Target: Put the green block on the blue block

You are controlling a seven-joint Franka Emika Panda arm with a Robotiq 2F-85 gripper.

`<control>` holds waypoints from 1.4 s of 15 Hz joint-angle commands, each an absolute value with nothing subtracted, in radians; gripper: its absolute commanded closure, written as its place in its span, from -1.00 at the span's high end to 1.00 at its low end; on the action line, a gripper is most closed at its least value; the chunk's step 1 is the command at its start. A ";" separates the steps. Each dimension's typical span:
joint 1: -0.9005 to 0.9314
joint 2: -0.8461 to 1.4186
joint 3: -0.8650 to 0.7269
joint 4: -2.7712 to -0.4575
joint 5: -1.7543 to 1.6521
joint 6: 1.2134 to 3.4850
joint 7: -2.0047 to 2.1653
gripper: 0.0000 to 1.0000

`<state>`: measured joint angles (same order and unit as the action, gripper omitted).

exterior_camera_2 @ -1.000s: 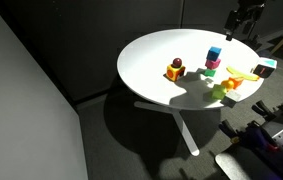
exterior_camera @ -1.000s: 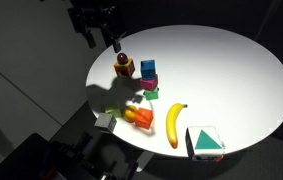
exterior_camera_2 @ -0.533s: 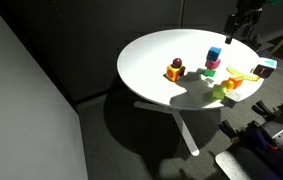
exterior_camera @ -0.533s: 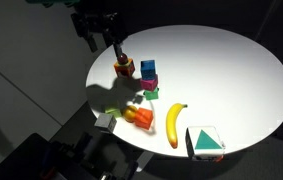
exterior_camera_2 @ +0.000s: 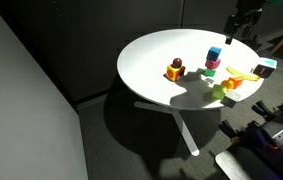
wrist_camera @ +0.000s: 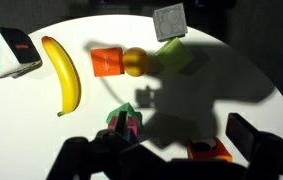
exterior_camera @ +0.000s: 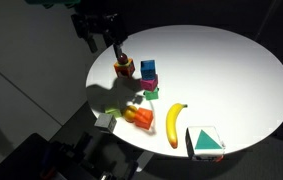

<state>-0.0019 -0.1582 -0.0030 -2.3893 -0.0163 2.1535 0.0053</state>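
Note:
The green block (wrist_camera: 177, 56) is a small yellow-green cube lying in shadow beside a yellow ball (wrist_camera: 134, 62). It also shows in both exterior views (exterior_camera: 132, 100) (exterior_camera_2: 219, 88). The blue block (exterior_camera: 148, 67) (exterior_camera_2: 214, 52) stands on top of a magenta cube (exterior_camera: 151, 80). In the wrist view the blue block is hidden. My gripper (exterior_camera: 102, 40) (exterior_camera_2: 240, 32) (wrist_camera: 171, 160) hangs open and empty above the table edge, apart from both blocks, with its dark fingers (wrist_camera: 255, 138) wide apart.
A banana (wrist_camera: 63, 72), an orange block (wrist_camera: 106, 62), a grey cube (wrist_camera: 169, 20) and a white block with a teal triangle (wrist_camera: 3, 50) lie on the round white table (exterior_camera: 231, 70). An orange-red piece (exterior_camera: 125, 67) sits near the magenta cube, and a dark green piece sits under that cube.

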 commanded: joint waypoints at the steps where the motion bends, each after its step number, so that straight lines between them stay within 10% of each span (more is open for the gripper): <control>1: -0.004 -0.131 -0.010 -2.387 -0.007 2.155 -0.019 1.00; 21: 0.007 0.122 0.024 -2.388 -0.040 2.427 -0.224 1.00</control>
<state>0.0010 0.0935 0.0182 -2.3930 -0.0189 2.3968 -0.1979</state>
